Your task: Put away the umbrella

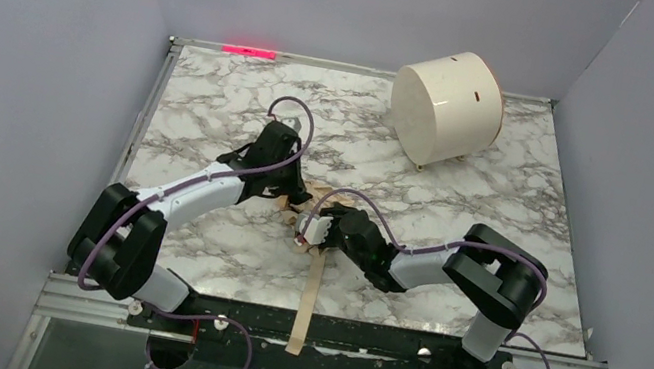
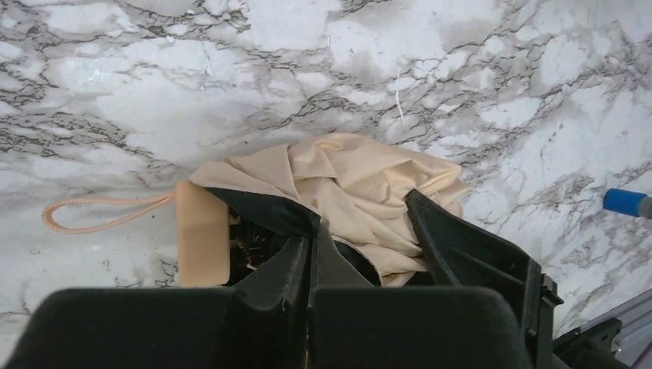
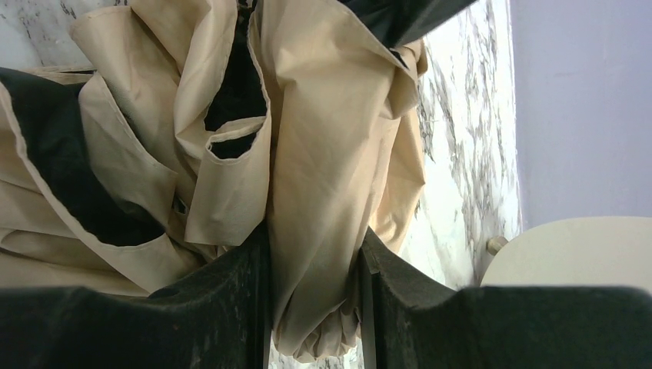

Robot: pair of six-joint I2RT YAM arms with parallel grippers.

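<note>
Beige cloth of the umbrella (image 2: 354, 181) is lying crumpled near the centre of the marble table (image 1: 217, 94), between the two arms. At the umbrella's 10 o'clock side, the left gripper (image 2: 314, 242) is moving with its jaws closed together. Its fingertips are touching the black underside of the canopy, and whether any cloth is pinched cannot be told. At the 4 o'clock side, the right gripper (image 3: 315, 246) is clamping a fold of beige cloth between its fingers. From the bundle, the strap (image 1: 309, 293) is running toward 6 o'clock and is hanging over the table's near edge. Beside the bundle, a peach cord loop (image 2: 100, 211) is lying flat on the marble. At 1 o'clock, the white drum (image 1: 446, 107) is sitting well apart from the umbrella.
</note>
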